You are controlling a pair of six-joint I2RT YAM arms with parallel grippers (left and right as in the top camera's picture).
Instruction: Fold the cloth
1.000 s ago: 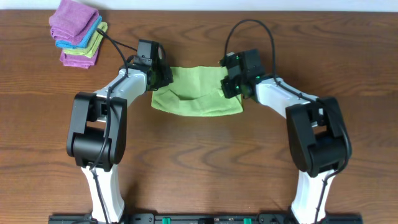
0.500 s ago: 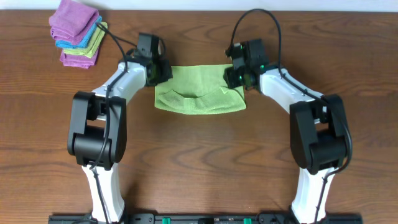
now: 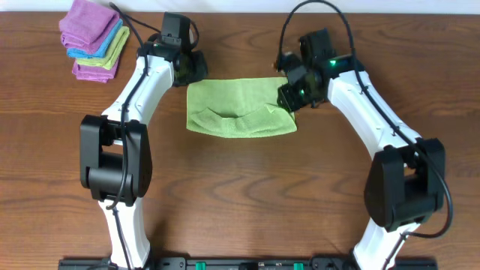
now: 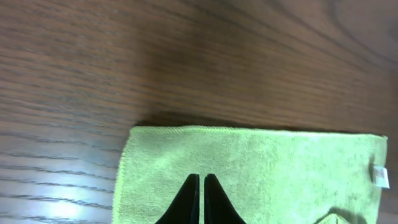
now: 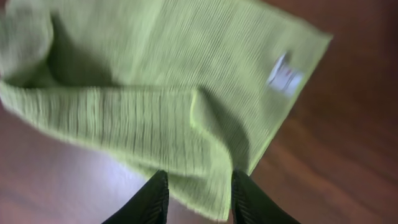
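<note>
The lime-green cloth [image 3: 240, 109] lies on the wooden table, folded over on itself, with a loose ripple along its near edge. It also shows in the left wrist view [image 4: 267, 168] and the right wrist view [image 5: 143, 74], with a small white tag at one corner. My left gripper [image 3: 189, 73] hovers over the cloth's far left corner; its fingers [image 4: 200, 179] are shut and hold nothing. My right gripper [image 3: 292, 95] is at the cloth's right end; its fingers [image 5: 198, 186] are part open, well above the cloth, not gripping it.
A stack of folded purple, blue and green cloths [image 3: 94, 37] sits at the far left corner of the table [image 3: 240, 195]. Both arm bases stand at the near edge.
Both grippers have drawn back from the cloth. The left has lifted, the right has lifted and opened. The cloth has shifted slightly to the right.
</note>
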